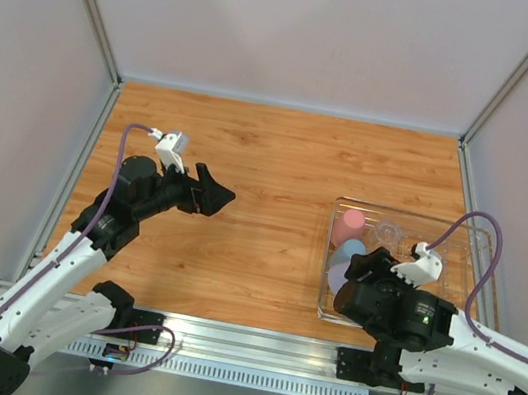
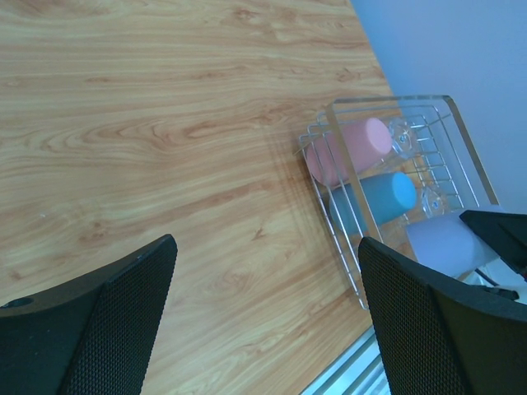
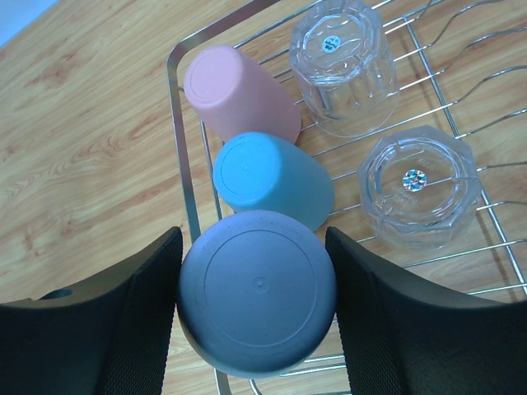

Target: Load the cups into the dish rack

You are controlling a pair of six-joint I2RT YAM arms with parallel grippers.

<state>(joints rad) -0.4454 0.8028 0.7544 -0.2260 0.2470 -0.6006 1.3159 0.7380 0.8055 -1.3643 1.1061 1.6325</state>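
Observation:
The silver wire dish rack (image 3: 177, 123) holds all the cups but the lavender one bottom-up. The pink cup (image 3: 239, 90) and the blue cup (image 3: 272, 181) stand in a row along its left rim. Two clear glass tumblers (image 3: 342, 62) (image 3: 420, 189) stand beside them. My right gripper (image 3: 255, 247) is shut on the lavender cup, with a finger against each side. In the top view the right gripper (image 1: 358, 274) is over the rack's near left corner (image 1: 327, 259). My left gripper (image 1: 216, 193) is open and empty above bare table (image 2: 265, 247).
The rack sits at the right of the wooden table, near the front metal rail (image 1: 250, 342). Grey walls close in the back and both sides. The left wrist view shows the rack (image 2: 329, 206) to the right of the left gripper.

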